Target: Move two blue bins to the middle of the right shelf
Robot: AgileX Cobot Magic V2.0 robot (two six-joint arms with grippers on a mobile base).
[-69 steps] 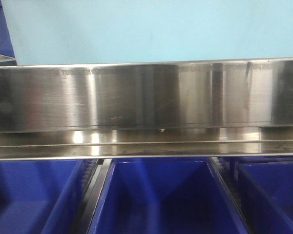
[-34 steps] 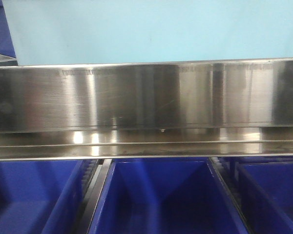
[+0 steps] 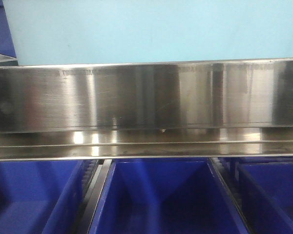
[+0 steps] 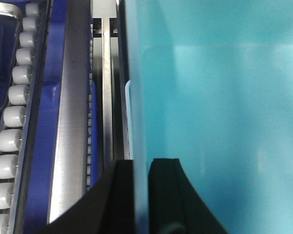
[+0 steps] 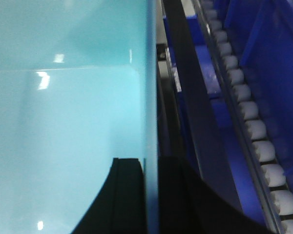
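A pale light-blue bin (image 3: 151, 31) fills the top of the front view, behind the steel shelf rail (image 3: 146, 97). Only one such bin shows; a second cannot be told apart. In the left wrist view my left gripper (image 4: 140, 195) is shut on the bin's left wall (image 4: 136, 122), one finger outside and one inside the bin (image 4: 219, 112). In the right wrist view my right gripper (image 5: 151, 195) is shut on the bin's right wall (image 5: 151, 97), one finger inside the bin (image 5: 63, 122) and one outside.
Several dark royal-blue bins (image 3: 161, 200) sit on the level below the rail. White roller tracks run along the shelf at the left (image 4: 12, 112) and at the right (image 5: 254, 131). Steel shelf rails (image 4: 71, 122) flank the bin closely.
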